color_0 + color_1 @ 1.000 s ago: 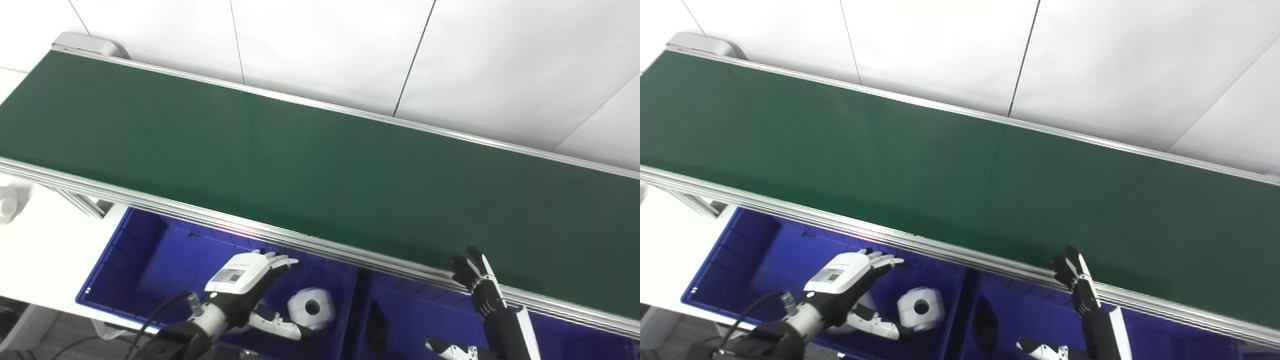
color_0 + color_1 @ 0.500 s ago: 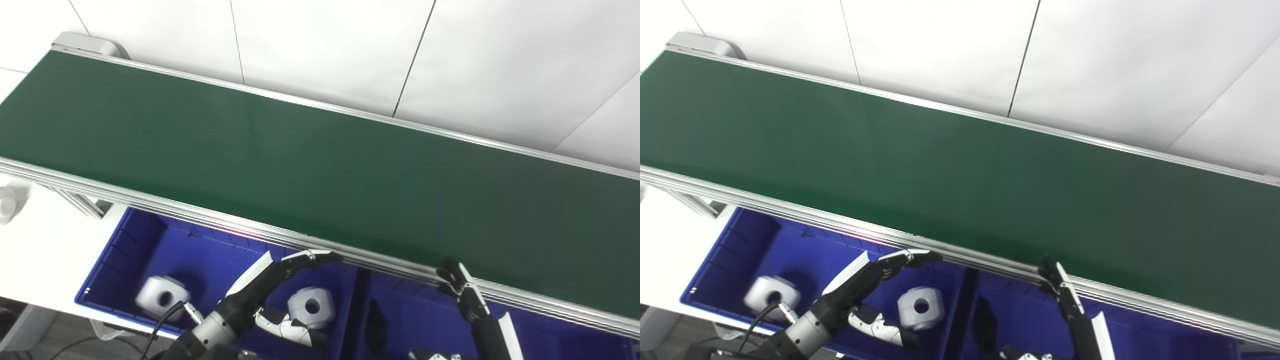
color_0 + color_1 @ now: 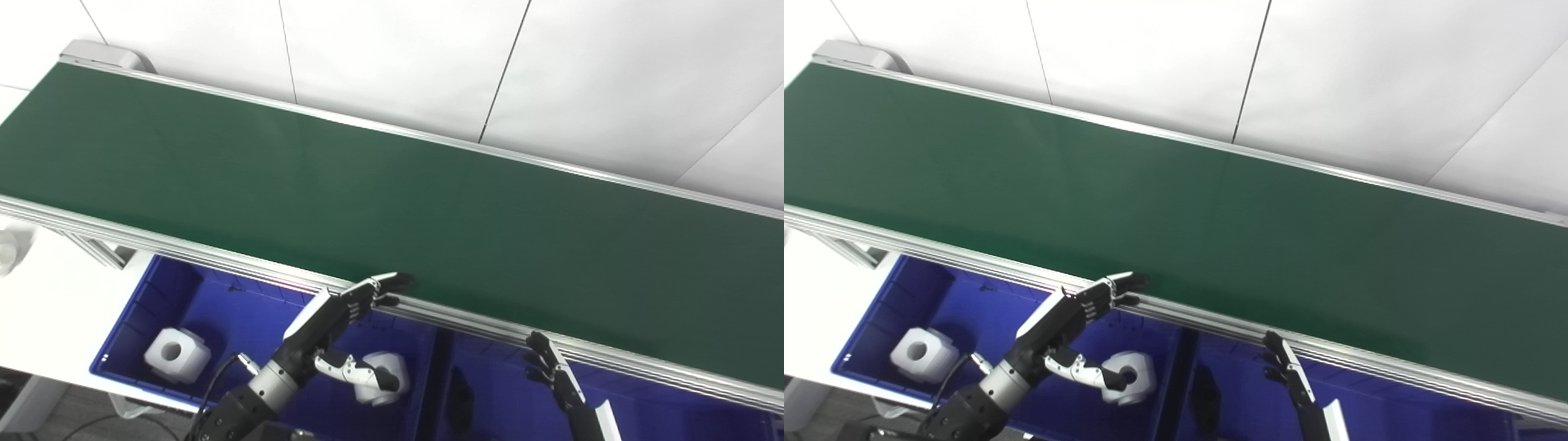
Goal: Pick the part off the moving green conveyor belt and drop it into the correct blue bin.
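Observation:
The green conveyor belt [image 3: 392, 202] carries no part. Two white blocky parts with a round hole lie in the left blue bin [image 3: 184, 288]: one at its left end [image 3: 173, 353], one near its right wall [image 3: 383, 383]. My left hand [image 3: 334, 312] is open and empty, fingers stretched up to the belt's near rail, above the bin. My right hand [image 3: 554, 376] is open and empty, low over the right blue bin [image 3: 496, 380], just below the rail. The same scene shows in the right eye view, with the left hand [image 3: 1072, 315] and right hand [image 3: 1289, 370].
A dark part [image 3: 462, 398] lies at the left end of the right bin. The belt's aluminium rail [image 3: 202, 254] runs over the bins' far edge. A white object [image 3: 6, 245] sits on the white table at the far left. White wall panels stand behind the belt.
A white part left my left hand and came to rest at the left bin's left end. The left hand opened and rose to the rail. The right hand sank lower.

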Action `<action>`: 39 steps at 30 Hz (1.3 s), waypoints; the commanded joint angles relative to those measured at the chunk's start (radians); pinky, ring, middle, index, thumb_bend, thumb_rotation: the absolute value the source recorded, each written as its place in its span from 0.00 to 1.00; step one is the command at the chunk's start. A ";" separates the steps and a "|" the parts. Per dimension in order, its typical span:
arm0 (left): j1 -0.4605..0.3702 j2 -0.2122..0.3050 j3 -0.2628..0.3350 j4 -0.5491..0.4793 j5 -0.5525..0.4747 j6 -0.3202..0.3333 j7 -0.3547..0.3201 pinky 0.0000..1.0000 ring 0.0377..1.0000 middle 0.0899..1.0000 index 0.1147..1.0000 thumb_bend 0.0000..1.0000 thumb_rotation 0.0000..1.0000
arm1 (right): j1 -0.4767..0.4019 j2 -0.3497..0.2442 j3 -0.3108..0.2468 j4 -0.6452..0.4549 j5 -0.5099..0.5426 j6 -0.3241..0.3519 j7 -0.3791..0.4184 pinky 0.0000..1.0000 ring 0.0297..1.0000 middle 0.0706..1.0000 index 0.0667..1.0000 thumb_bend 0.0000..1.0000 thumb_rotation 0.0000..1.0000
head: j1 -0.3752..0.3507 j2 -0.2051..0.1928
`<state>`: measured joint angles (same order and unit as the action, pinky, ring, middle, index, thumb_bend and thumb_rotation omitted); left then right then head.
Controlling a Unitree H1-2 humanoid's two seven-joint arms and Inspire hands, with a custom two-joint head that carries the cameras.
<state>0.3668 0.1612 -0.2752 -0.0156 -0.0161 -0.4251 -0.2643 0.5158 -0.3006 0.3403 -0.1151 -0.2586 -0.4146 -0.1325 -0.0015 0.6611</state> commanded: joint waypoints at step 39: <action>-0.010 0.103 0.064 -0.099 -0.085 0.015 -0.111 0.78 0.85 0.86 0.82 0.86 0.23 | 0.013 0.183 -0.019 -0.096 -0.206 -0.002 -0.025 0.80 0.87 0.91 0.96 0.85 0.35 | -0.244 0.259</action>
<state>0.3635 0.2673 -0.2051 -0.0867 -0.1015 -0.4058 -0.3770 0.5279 -0.1152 0.3248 -0.1781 -0.4807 -0.4038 -0.1650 -0.2455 0.9204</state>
